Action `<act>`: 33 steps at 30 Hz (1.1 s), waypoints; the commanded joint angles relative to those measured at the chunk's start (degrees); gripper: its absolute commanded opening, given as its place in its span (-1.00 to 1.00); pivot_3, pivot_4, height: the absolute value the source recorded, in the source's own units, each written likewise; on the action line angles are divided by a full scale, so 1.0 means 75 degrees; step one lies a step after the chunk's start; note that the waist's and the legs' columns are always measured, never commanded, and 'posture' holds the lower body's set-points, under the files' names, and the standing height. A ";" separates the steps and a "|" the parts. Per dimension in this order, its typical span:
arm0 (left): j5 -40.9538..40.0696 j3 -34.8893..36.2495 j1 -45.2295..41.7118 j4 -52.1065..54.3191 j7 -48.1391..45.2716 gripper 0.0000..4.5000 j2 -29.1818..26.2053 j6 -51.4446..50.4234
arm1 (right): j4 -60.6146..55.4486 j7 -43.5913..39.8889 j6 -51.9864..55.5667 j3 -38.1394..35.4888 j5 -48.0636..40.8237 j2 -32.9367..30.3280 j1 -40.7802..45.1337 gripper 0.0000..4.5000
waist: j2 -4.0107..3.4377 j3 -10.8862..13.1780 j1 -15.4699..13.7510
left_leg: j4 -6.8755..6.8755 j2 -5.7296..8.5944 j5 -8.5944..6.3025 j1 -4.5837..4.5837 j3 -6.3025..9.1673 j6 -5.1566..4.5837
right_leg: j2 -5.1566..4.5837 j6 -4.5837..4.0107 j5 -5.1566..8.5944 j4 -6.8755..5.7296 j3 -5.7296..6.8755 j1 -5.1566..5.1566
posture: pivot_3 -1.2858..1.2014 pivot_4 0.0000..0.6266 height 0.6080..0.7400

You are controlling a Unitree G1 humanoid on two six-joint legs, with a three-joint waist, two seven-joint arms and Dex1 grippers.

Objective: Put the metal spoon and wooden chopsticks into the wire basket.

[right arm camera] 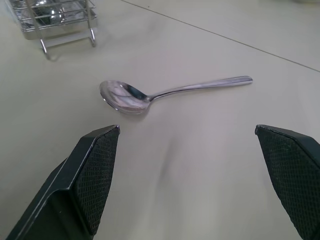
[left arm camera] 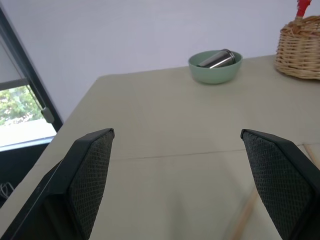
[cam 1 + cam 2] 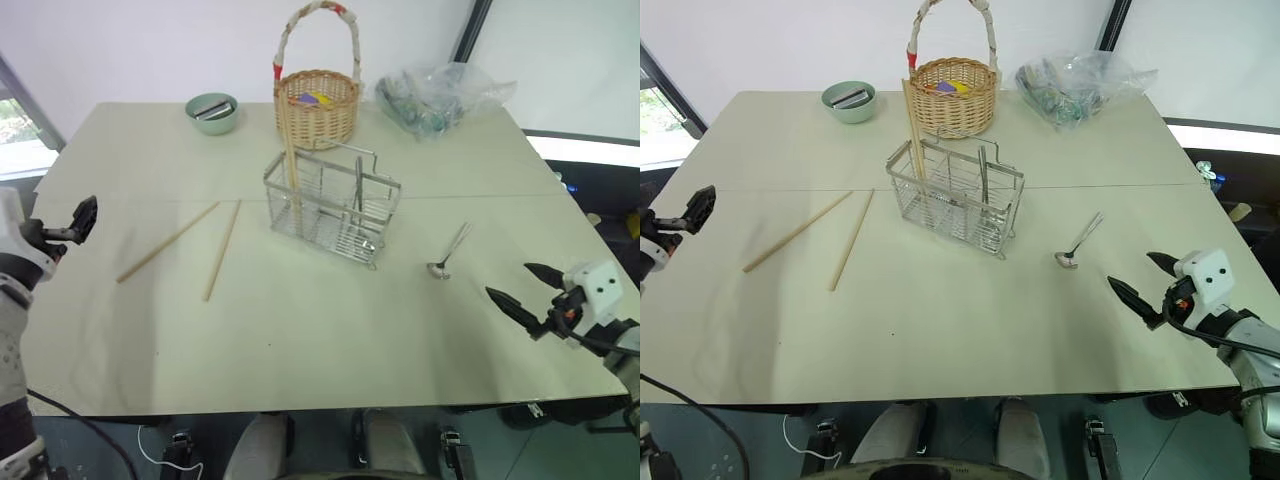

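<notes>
- While both arms reach forward low at the worktop's [image 3: 300,330] sides, the left claw [image 3: 84,217] is released and empty.
- The right claw [image 3: 1137,285] gapes wide, empty, aimed at the spoon [image 1: 165,94] just ahead.
- Two chopsticks stand in the basket [image 3: 335,210]; two chopsticks [image 3: 195,250] lie left of it.

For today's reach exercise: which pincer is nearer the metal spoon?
Right. The right pincer sits open just beside the metal spoon; the left pincer is across the table, beyond the wire basket.
</notes>
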State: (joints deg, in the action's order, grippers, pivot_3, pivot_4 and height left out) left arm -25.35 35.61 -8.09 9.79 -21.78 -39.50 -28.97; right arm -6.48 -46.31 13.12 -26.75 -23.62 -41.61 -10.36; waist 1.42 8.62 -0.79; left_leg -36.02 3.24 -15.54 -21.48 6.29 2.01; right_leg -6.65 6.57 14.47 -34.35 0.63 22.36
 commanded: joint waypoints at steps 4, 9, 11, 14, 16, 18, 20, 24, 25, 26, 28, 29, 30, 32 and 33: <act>-0.0109 -0.0076 -0.0245 0.0148 -0.0153 0.91 -0.0161 0.0051 | -0.0246 0.0094 -0.0179 -0.0284 -0.0093 -0.0044 0.0128 1.00 | 0.0001 -0.0001 0.0004 | 0.0000 0.0000 0.0000 0.0000 0.0000 -0.0001 | 0.0001 0.0000 0.0000 0.0000 0.0000 0.0001 | 0.03 -0.52 0.10; -0.0096 -0.0199 -0.0270 0.0206 -0.0320 0.91 -0.0201 0.0036 | -0.0104 0.0114 -0.0275 -0.0237 -0.0006 -0.0110 0.0308 1.00 | 0.0000 -0.0001 0.0003 | 0.0000 0.0000 0.0001 0.0000 -0.0001 -0.0001 | 0.0002 0.0000 -0.0001 0.0000 0.0000 0.0000 | 0.03 -0.52 0.10; -0.0111 -0.0207 -0.0290 0.0221 -0.0358 0.91 -0.0220 0.0011 | -0.0025 0.0120 -0.0315 -0.0209 0.0039 -0.0129 0.0401 1.00 | 0.0001 -0.0002 0.0004 | -0.0002 0.0000 0.0001 0.0001 0.0000 -0.0001 | 0.0002 0.0000 -0.0001 -0.0001 0.0001 -0.0002 | 0.03 -0.52 0.10; -0.0132 -0.0212 -0.0330 0.0238 -0.0413 0.91 -0.0267 -0.0025 | 0.0087 0.0090 -0.0353 -0.0166 0.0079 -0.0162 0.0555 1.00 | 0.0001 -0.0002 0.0004 | -0.0004 0.0000 0.0001 0.0001 -0.0001 -0.0001 | 0.0002 0.0000 -0.0001 0.0000 0.0002 -0.0003 | 0.03 -0.52 0.10; -0.0147 -0.0226 -0.0363 0.0265 -0.0459 0.91 -0.0300 -0.0056 | 0.0205 0.0035 -0.0393 -0.0129 0.0114 -0.0207 0.0682 1.00 | 0.0000 -0.0001 -0.0001 | -0.0004 0.0000 0.0001 0.0001 -0.0001 -0.0002 | 0.0003 0.0000 -0.0001 -0.0001 0.0002 -0.0002 | 0.03 -0.52 0.10; -0.0243 -0.0253 -0.0382 0.0389 -0.0554 0.91 -0.0342 -0.0142 | 0.0397 -0.0084 -0.0466 -0.0049 0.0179 -0.0309 0.0870 1.00 | -0.0001 -0.0001 0.0003 | -0.0005 0.0000 0.0001 0.0001 -0.0001 -0.0002 | 0.0003 0.0000 -0.0002 -0.0001 0.0004 -0.0003 | 0.03 -0.52 0.10; -0.0475 -0.0301 -0.0402 0.0620 -0.0729 0.91 -0.0409 -0.0337 | 0.0627 -0.0219 -0.0517 0.0048 0.0247 -0.0483 0.1149 1.00 | 0.0000 -0.0001 0.0008 | -0.0008 0.0002 0.0001 0.0001 -0.0003 -0.0002 | 0.0001 -0.0001 -0.0002 -0.0001 0.0005 -0.0005 | 0.03 -0.52 0.10; -0.1421 -0.0595 -0.0276 0.1453 -0.1747 0.91 -0.0850 -0.1044 | 0.1224 -0.0962 -0.0709 0.0466 0.0364 -0.1196 0.2178 1.00 | -0.0013 0.0008 0.0038 | -0.0016 0.0001 0.0001 0.0000 -0.0009 -0.0002 | 0.0002 -0.0007 -0.0006 -0.0002 0.0005 -0.0004 | 0.03 -0.52 0.10; -0.1683 -0.0673 -0.0271 0.1605 -0.1980 0.91 -0.0964 -0.1239 | 0.1404 -0.1196 -0.0820 0.0646 0.0430 -0.1367 0.2467 1.00 | -0.0021 0.0012 0.0039 | -0.0017 0.0001 0.0002 0.0002 -0.0013 -0.0003 | 0.0001 -0.0008 -0.0007 -0.0003 0.0005 -0.0004 | 0.03 -0.52 0.10; -0.1952 -0.0791 -0.0236 0.1806 -0.2303 0.91 -0.1121 -0.1390 | 0.1589 -0.1498 -0.0977 0.0904 0.0524 -0.1559 0.2842 1.00 | -0.0027 0.0014 0.0051 | -0.0015 0.0001 0.0002 0.0003 -0.0016 -0.0003 | -0.0001 -0.0009 -0.0007 -0.0002 0.0005 -0.0004 | 0.03 -0.52 0.10; -0.2419 -0.1076 -0.0194 0.2157 -0.2929 0.91 -0.1438 -0.1657 | 0.1995 -0.2124 -0.1322 0.1502 0.0743 -0.1840 0.3705 1.00 | -0.0033 0.0018 0.0070 | -0.0008 -0.0001 0.0002 0.0008 -0.0017 -0.0003 | 0.0001 -0.0009 -0.0007 -0.0002 0.0005 -0.0006 | 0.03 -0.52 0.10; -0.2574 -0.1247 -0.0205 0.2281 -0.3237 0.91 -0.1586 -0.1728 | 0.2214 -0.2427 -0.1476 0.1817 0.0858 -0.1909 0.4182 1.00 | -0.0041 0.0024 0.0097 | -0.0007 -0.0004 0.0002 0.0012 -0.0018 -0.0003 | 0.0005 -0.0009 -0.0007 -0.0003 0.0006 -0.0006 | 0.03 -0.52 0.10; -0.2707 -0.1503 -0.0255 0.2387 -0.3574 0.91 -0.1763 -0.1806 | 0.2505 -0.2777 -0.1689 0.2200 0.1027 -0.1919 0.4748 1.00 | -0.0050 0.0029 0.0107 | -0.0009 -0.0007 0.0002 0.0009 -0.0018 -0.0003 | 0.0012 -0.0009 -0.0007 -0.0004 0.0006 -0.0003 | 0.03 -0.52 0.10; -0.2825 -0.2018 -0.0394 0.2519 -0.4196 0.91 -0.2057 -0.1815 | 0.3081 -0.3505 -0.2182 0.2933 0.1372 -0.1852 0.5733 1.00 | -0.0054 0.0037 0.0188 | -0.0008 -0.0007 0.0002 0.0010 -0.0020 -0.0003 | 0.0013 -0.0010 -0.0007 -0.0003 0.0006 -0.0007 | 0.03 -0.52 0.10; -0.2844 -0.2273 -0.0498 0.2542 -0.4440 0.91 -0.2163 -0.1792 | 0.3397 -0.3876 -0.2510 0.3288 0.1567 -0.1793 0.6164 1.00 | -0.0056 0.0039 0.0202 | -0.0009 -0.0006 0.0003 0.0009 -0.0020 -0.0003 | 0.0018 -0.0010 -0.0007 -0.0002 0.0006 -0.0005 | 0.03 -0.52 0.10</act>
State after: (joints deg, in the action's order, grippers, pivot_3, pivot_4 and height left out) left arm -45.60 20.37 -10.34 27.36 -51.66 -54.27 -42.48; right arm 16.59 -70.97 -1.74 -4.78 -13.86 -54.89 32.81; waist 1.00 8.92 0.72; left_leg -36.07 3.19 -15.52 -21.41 6.14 1.98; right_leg -6.47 6.50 14.42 -34.36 0.67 22.31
